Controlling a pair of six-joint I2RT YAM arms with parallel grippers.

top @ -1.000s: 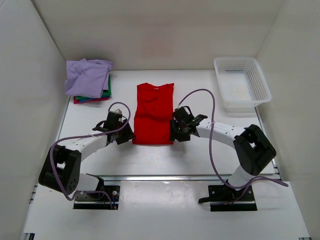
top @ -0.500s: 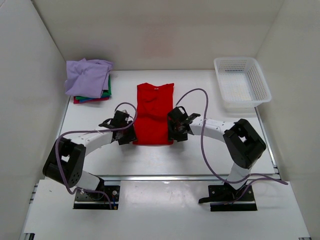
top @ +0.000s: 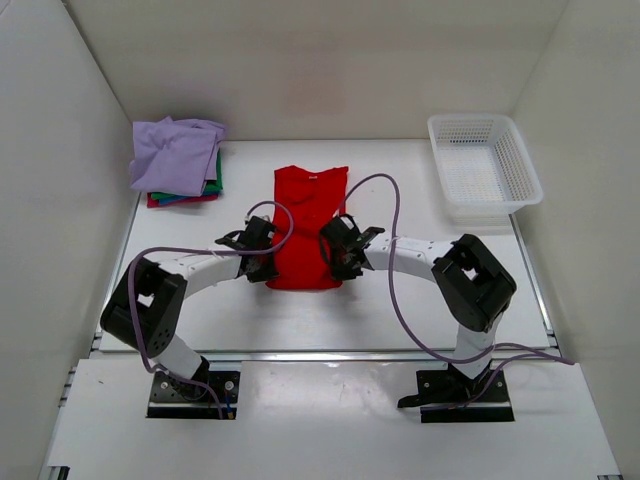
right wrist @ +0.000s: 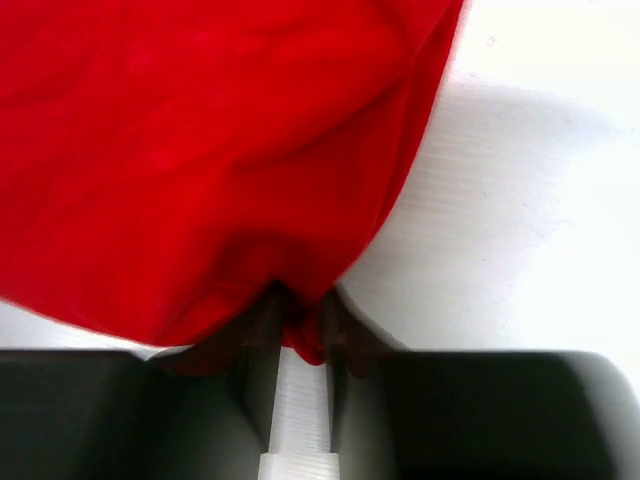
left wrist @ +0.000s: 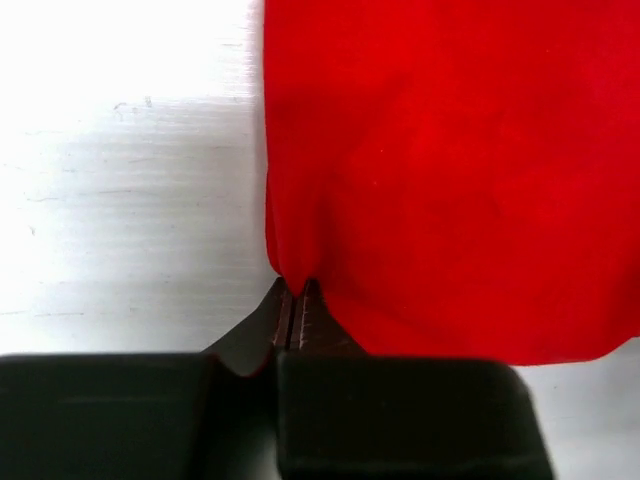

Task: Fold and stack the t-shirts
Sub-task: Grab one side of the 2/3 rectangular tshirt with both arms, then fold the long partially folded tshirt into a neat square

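Had the red shirt (top: 308, 215) lying flat mid-table (top: 420, 300), collar pointing away from me. My left claw (top: 268, 262) was clamped on its near left edge, and my right claw (top: 335, 258) pinched a bunch of cloth at the near right edge. The folded pile (top: 178, 165) sat far-left.

Your red t-shirt (top: 308, 225) lies mid-table, folded into a long narrow panel, collar at the far end, hem near. Its near-left and near-right edges are pinched into small puckers. Far left sits the stack: a loosely folded lavender t-shirt (top: 175, 152) on top, a green t-shirt (top: 215, 172) under it, and a second red shirt (top: 170, 201) at the bottom.
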